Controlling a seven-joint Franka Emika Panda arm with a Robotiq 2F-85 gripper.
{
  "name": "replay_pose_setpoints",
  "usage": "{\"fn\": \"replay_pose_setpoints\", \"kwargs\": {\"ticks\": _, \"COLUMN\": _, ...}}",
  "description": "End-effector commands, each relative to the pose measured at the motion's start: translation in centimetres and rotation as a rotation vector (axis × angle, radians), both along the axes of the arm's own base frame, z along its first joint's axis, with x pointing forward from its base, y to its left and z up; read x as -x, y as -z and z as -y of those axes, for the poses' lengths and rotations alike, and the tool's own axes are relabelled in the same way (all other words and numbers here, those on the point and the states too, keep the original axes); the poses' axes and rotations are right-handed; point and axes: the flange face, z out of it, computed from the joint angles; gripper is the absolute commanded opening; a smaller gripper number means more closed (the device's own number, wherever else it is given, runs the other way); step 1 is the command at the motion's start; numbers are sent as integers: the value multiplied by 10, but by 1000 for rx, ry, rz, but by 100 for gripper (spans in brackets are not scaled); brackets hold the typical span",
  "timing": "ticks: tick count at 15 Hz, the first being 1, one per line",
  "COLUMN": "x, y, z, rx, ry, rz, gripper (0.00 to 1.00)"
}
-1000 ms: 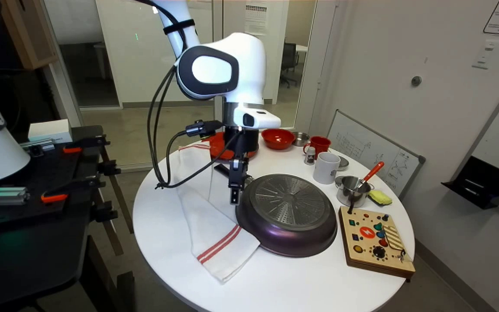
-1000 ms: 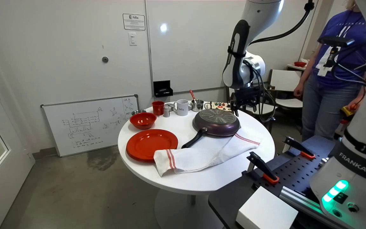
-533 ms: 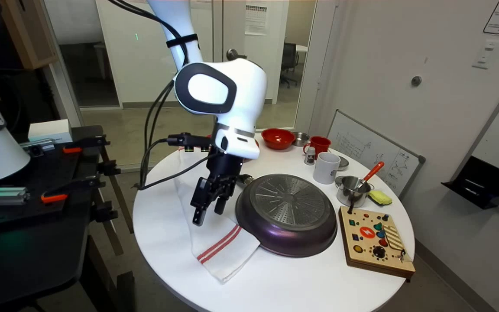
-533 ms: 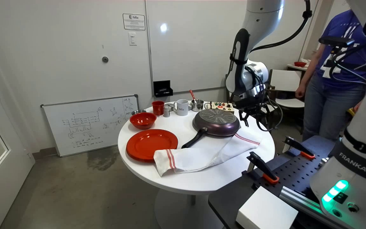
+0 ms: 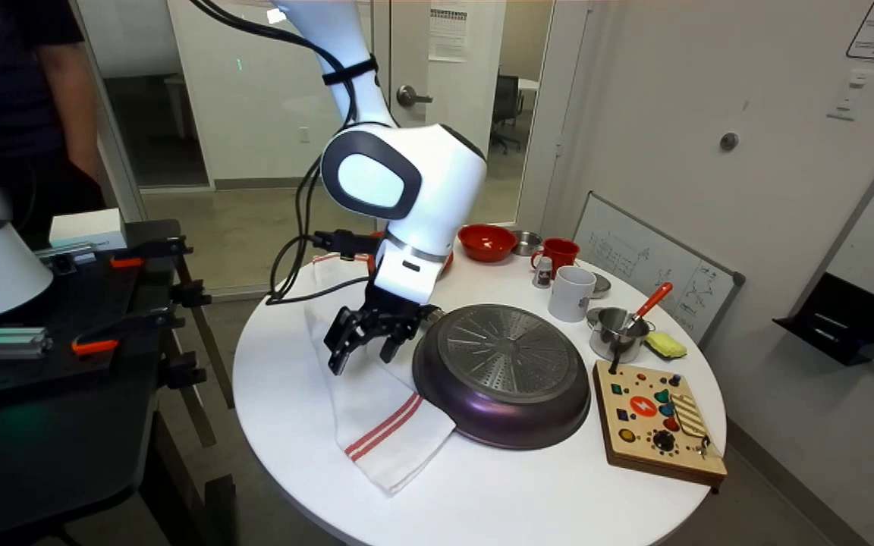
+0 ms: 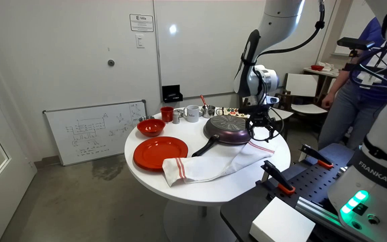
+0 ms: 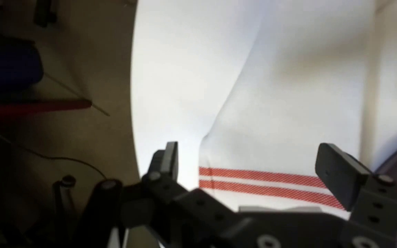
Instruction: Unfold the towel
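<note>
Jaws wide apart, nothing in their grip! The one gripper (image 7: pixel 247 151) hovers over the one towel (image 5: pixel 369 403), and here's what counts: in an exterior view it stretches lengthwise across the round table (image 5: pixel 278 394) from eleven o'clock of the jaws down to five, two red stripes crossing its nearer end. The pinch will likely have to suit that slant. Outward now: at three o'clock, one upturned pan (image 5: pixel 511 360); farther off, toward two, one white mug (image 5: pixel 572 294) and one red mug (image 5: pixel 561 252).
</note>
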Motion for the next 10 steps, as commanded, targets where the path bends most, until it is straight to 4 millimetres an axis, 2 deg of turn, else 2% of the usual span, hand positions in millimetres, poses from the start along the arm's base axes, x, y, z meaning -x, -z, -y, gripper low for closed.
{"fn": "replay_pose_setpoints", "kwargs": {"ticks": 1, "x": -28, "y": -8, "z": -31, "rx": -60, "ry": 172, "rz": 74, "gripper": 100}}
{"fn": "replay_pose_setpoints", "kwargs": {"ticks": 4, "x": -39, "y": 0, "z": -53, "rx": 30, "ry": 231, "rz": 60, "gripper": 100}}
{"fn": "replay_pose_setpoints", "kwargs": {"ticks": 10, "x": -42, "y": 17, "z": -72, "rx": 148, "ry": 314, "rz": 66, "gripper": 100}}
